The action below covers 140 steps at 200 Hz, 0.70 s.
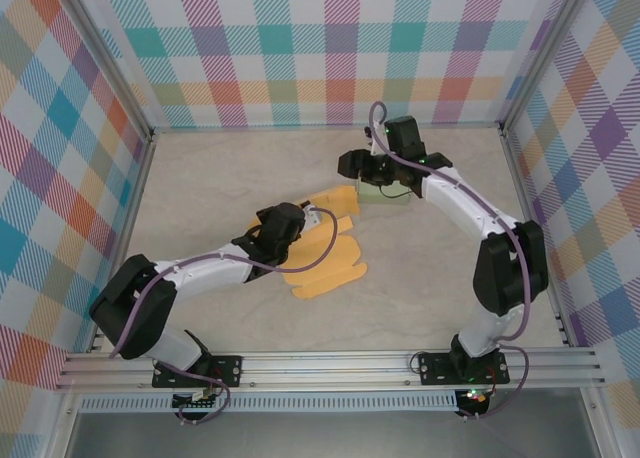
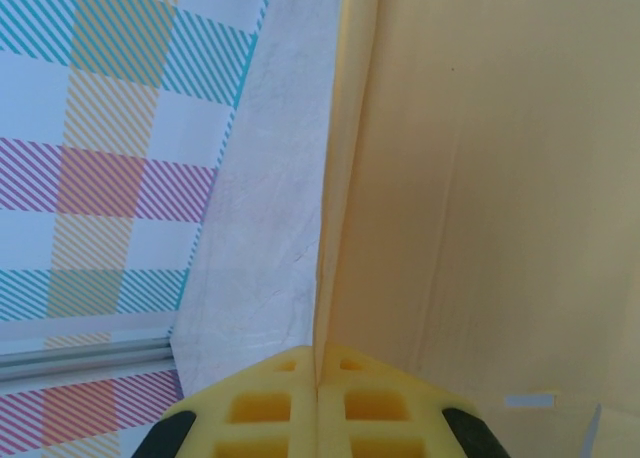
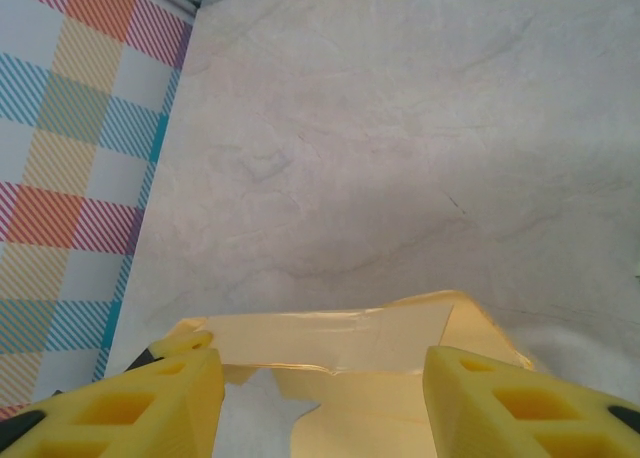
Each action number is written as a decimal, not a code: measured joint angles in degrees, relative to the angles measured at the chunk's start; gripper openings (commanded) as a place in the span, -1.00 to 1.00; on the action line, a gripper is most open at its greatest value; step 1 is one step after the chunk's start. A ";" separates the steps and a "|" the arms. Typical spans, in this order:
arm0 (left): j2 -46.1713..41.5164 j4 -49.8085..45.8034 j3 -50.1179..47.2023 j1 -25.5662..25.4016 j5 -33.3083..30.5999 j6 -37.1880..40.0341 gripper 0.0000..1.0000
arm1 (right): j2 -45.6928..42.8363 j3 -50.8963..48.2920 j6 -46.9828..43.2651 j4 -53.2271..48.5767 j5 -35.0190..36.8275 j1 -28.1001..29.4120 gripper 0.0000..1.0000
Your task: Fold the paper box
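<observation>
Paper box point(image 1: 325, 253), its 10 o'clock edge clenched in the left gripper point(image 2: 318, 378) (pads pressed together on the sheet), has its 1 o'clock flap just before the right gripper point(image 3: 322, 363), jaws parted.

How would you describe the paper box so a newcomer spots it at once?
Find the pale marbled table inside the checked walls. Between the two arms lies the paper box, a mostly flat sheet. Its yellow-orange colour and rounded flaps set it apart from the black-and-white arms.

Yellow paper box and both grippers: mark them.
Flat yellow paper box point(image 1: 348, 263), top view, middle panel.
Left gripper point(image 2: 318, 373), left wrist view, between shut jaws.
Right gripper point(image 3: 320, 358), right wrist view, between open jaws.
</observation>
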 measured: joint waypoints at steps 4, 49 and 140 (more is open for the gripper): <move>0.39 0.39 0.00 -0.04 -0.31 0.24 -1.00 | 0.66 0.17 0.09 -0.11 -0.39 0.02 0.12; 3.32 4.17 0.00 -0.72 -2.10 2.93 -1.00 | 5.95 0.92 0.61 -0.85 -2.64 0.52 0.14; 5.09 13.92 -1.99 -0.72 -3.85 7.30 -1.00 | 12.15 5.42 1.03 -2.10 -4.22 2.80 -0.07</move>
